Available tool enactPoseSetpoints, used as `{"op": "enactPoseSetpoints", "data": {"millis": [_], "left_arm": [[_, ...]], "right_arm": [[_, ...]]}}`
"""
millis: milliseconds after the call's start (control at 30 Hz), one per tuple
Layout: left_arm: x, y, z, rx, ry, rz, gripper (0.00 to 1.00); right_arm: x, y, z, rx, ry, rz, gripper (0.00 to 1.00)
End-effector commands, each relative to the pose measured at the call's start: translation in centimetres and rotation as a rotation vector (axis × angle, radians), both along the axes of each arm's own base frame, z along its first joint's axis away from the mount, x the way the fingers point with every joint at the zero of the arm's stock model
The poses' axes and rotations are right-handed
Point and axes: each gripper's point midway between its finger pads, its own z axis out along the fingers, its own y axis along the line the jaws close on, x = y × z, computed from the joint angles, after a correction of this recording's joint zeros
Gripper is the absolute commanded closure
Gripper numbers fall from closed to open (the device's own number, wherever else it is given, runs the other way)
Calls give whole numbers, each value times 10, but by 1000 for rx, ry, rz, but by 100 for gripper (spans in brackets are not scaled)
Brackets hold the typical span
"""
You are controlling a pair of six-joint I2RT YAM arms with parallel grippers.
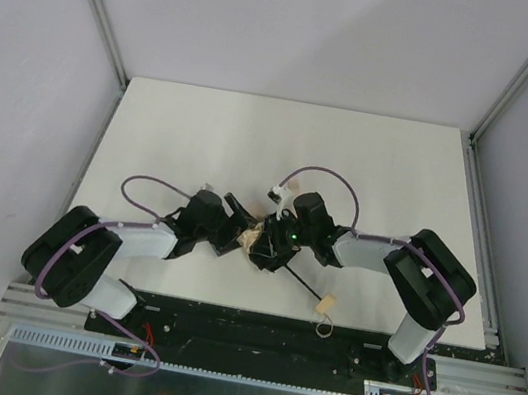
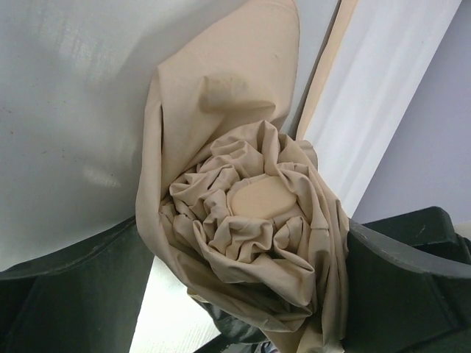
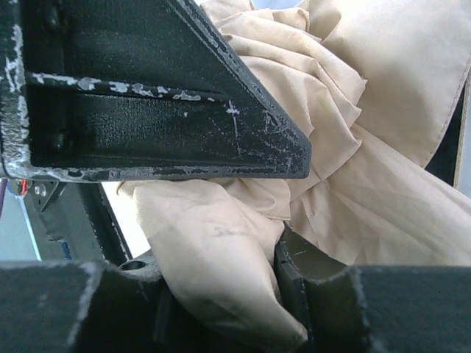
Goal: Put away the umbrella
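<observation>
Both arms meet over the near middle of the table (image 1: 254,135), and the umbrella (image 1: 256,242) sits bunched up between them. The left gripper (image 1: 238,226) is closing on the crumpled beige canopy from the left. Its wrist view shows fabric swirled round a flat cap (image 2: 263,197), with a finger (image 2: 73,287) on each side. The right gripper (image 1: 273,239) is closed on the cloth from the right, its fingers (image 3: 162,110) pinching a fold. The thin black shaft (image 1: 302,283) runs out toward the near right, ending in the pale handle (image 1: 326,304), whose loop (image 1: 326,326) lies at the table's near edge.
</observation>
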Motion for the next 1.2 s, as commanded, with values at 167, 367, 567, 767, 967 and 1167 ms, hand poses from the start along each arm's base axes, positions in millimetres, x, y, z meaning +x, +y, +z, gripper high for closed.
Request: {"op": "enactPoseSetpoints", "data": {"millis": [167,367,567,767,967,1167], "left_arm": [[-19,-1,-27,43,102,3,9],[-10,-7,-18,19,73,17,12],[-3,-5,-5,3,8,32,55],[-9,0,-11,9,20,43,89],[-18,3,-24,9,80,59,100],[-33,6,-40,71,224,66,100]], "right_arm": [[-29,33,52,242,96,157,100],[-29,33,56,262,155,135,100],[-27,23,40,210,188,122,100],[-9,7,27,72,104,40,73],[14,-5,37,-78,-111,-116,16],[16,-9,64,-185,-404,-117,1]]}}
